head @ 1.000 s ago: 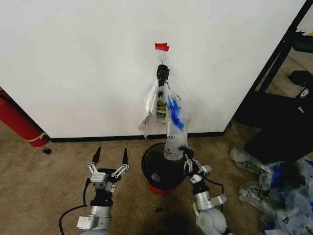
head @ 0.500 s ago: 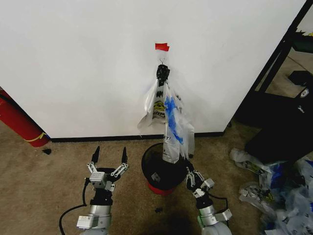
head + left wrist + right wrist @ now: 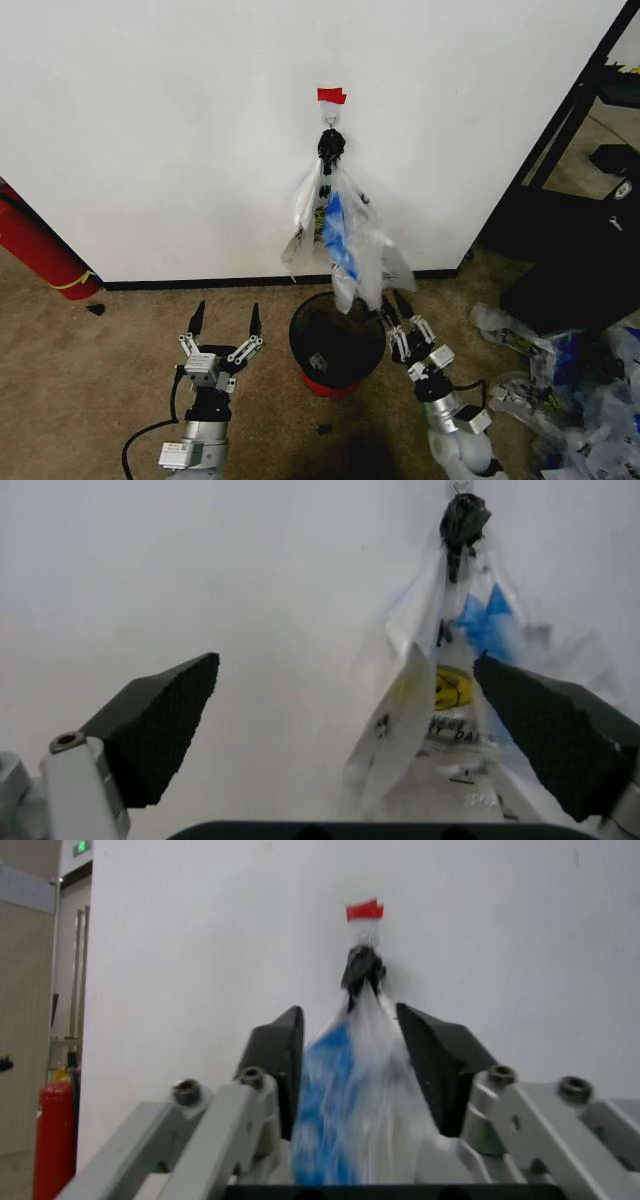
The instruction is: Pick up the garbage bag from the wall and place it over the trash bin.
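The garbage bag [image 3: 352, 245], thin clear plastic with blue patches, hangs from a small hook [image 3: 330, 127] on the white wall [image 3: 160, 130] under a red tape strip [image 3: 331, 96]. Its lower end flares just above the black mesh trash bin [image 3: 300, 322]. My right gripper [image 3: 396, 308] is at the bin's right rim, opening at the bag's lower edge. In the right wrist view the blue-patched garbage bag [image 3: 345, 1117] fills the gap in the right gripper [image 3: 350, 1016]. My left gripper [image 3: 226, 310] [image 3: 345, 667] stands open to the left of the bin, holding nothing.
A second clear bag with a yellow smiley face [image 3: 450, 690] hangs on the same hook behind. A red cylinder [image 3: 40, 250] leans at the left by the black baseboard. A pile of plastic bags [image 3: 565, 395] and a black rack [image 3: 575, 120] stand at the right.
My right gripper dropped back, then rose and shifted right beside the bin. The garbage bag went from stretched down toward the bin to lifted and flared. The left arm stayed still.
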Motion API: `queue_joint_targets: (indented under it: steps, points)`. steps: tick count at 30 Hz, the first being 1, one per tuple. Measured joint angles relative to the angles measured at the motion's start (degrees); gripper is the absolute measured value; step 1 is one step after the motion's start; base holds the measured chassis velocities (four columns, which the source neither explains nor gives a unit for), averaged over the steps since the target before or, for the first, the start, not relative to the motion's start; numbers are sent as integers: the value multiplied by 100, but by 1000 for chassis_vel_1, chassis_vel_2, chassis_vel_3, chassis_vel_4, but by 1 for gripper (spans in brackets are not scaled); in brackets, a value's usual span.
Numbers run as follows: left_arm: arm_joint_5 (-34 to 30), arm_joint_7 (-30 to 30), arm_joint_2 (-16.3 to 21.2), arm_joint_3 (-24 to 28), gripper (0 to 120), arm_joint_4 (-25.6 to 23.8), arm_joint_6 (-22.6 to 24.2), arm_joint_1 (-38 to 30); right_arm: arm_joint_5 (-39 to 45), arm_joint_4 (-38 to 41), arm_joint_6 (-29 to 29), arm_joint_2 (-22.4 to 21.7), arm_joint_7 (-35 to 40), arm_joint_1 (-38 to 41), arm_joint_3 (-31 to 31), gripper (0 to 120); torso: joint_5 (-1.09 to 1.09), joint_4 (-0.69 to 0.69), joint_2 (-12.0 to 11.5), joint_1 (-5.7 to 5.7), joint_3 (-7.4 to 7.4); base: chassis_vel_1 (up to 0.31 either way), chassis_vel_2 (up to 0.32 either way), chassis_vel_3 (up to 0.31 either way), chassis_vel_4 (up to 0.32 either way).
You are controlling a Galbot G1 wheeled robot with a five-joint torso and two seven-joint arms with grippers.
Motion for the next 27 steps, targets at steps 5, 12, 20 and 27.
queue_joint_targets:
  steps: [5, 12, 20, 27]
  points:
    - [5, 0, -1, -14, 100, -2, 0, 2, 22, 301, -27, -193, 311, -105, 102, 55, 0, -2, 0, 0, 0, 0, 0, 0, 0]
    - [65, 0, -42, 14, 100, 7, -3, 4, -765, 208, -242, -323, 1254, 118, 9, 74, 0, -1, 0, 0, 0, 0, 0, 0, 0]
    - [135, 4, -84, 60, 100, 52, -23, 1, -2880, -511, -611, -406, 2065, 1567, -669, 100, 0, 1, 0, 0, 0, 0, 0, 0, 0]
    - [98, 1, -83, 32, 100, 103, 11, -80, -4644, -950, -1052, -514, 2318, 2308, -996, 100, 0, 0, 0, 0, 1, 0, 0, 0, 0]
